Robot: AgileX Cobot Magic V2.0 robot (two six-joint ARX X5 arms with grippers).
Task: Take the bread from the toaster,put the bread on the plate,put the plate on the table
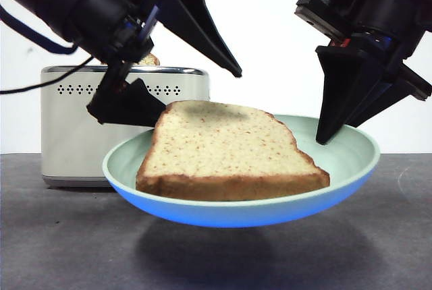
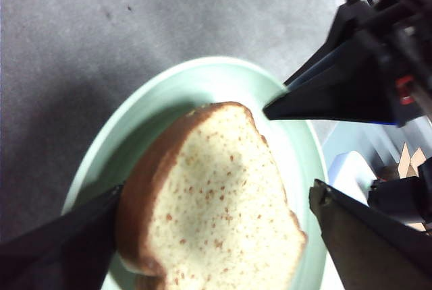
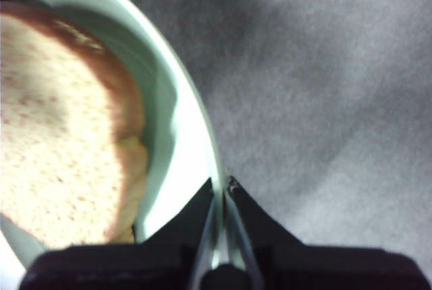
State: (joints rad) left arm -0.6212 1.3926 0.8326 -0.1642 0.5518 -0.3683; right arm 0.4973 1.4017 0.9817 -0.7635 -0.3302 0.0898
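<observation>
The bread [image 1: 229, 152] lies flat on the mint-green plate [image 1: 344, 162], which hangs level a little above the table [image 1: 67, 236] and casts a shadow on it. My right gripper [image 1: 335, 133] is shut on the plate's right rim; the right wrist view shows its jaws [image 3: 223, 185] pinching the rim [image 3: 182, 121] beside the bread [image 3: 61, 135]. My left gripper [image 1: 196, 98] is open and empty just above the bread's far left edge. In the left wrist view it [image 2: 217, 192] straddles the bread [image 2: 223, 216] on the plate [image 2: 169, 94] without touching it.
The cream toaster [image 1: 74, 141] stands on the table behind the plate at the left. A second, speckled slice [image 1: 150, 59] pokes from its top behind the left arm. Bare table [image 3: 324, 101] lies under and to the right of the plate.
</observation>
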